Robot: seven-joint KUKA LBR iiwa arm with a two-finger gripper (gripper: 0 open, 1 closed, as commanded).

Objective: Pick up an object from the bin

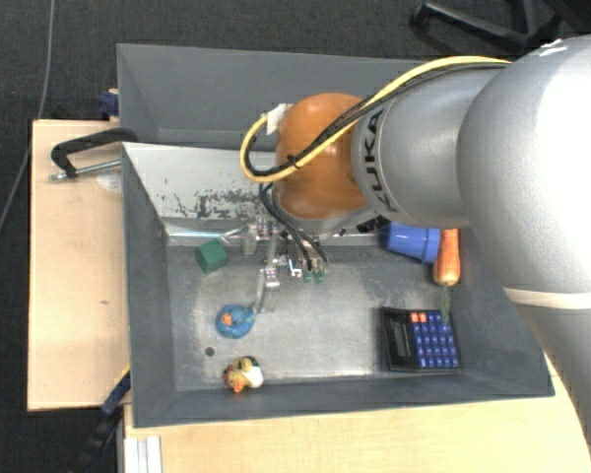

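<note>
The arm (532,166) is hanging over the bin (345,313); its pincer (271,276), grip state indiscernible, is hovering with the blue toy (235,320) lying just lower-left.

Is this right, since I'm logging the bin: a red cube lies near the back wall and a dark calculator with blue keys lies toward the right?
Not quite: the camera view shows the cube is green, not red. It does lie near the back wall, and the dark calculator with blue keys lies toward the right.
</note>
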